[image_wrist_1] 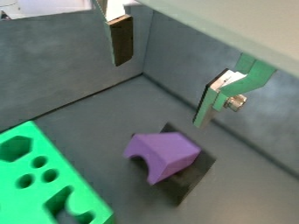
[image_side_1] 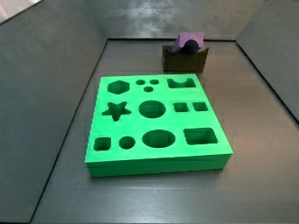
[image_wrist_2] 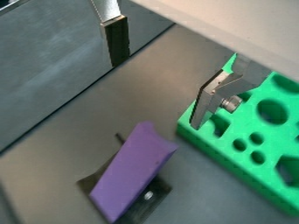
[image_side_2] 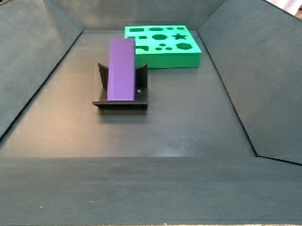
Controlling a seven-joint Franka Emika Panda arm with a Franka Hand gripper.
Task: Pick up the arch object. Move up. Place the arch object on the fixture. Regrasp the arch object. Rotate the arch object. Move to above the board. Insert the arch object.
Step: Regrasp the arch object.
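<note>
The gripper [image_wrist_1: 173, 72] is hanging closest to the lens in both wrist views, its two silver fingers [image_wrist_2: 114, 39] standing wide apart with nothing between them, well above the dark floor [image_side_2: 177, 132]. One finger is showing its dark pad; the other finger [image_wrist_1: 219, 98] is showing edge-on with a screw on it. Neither side view is showing the gripper.

Below the open gripper, the arch object [image_wrist_1: 163, 154] is resting on the fixture [image_wrist_1: 193, 178], its purple body leaning at a tilt across the fixture's top and its arch-shaped notch facing outward in a wrist view. In a side view, the arch object [image_side_2: 122, 68] is lying lengthwise over the fixture [image_side_2: 119, 99], sticking out past it. Nothing is touching the piece but the fixture.

The board [image_side_1: 155, 122] is lying flat on the floor just beside the fixture [image_side_1: 184, 59], apart from it, its shaped holes all sitting empty. In a wrist view the board [image_wrist_2: 260, 149] is sitting near the arch object [image_wrist_2: 131, 170].
</note>
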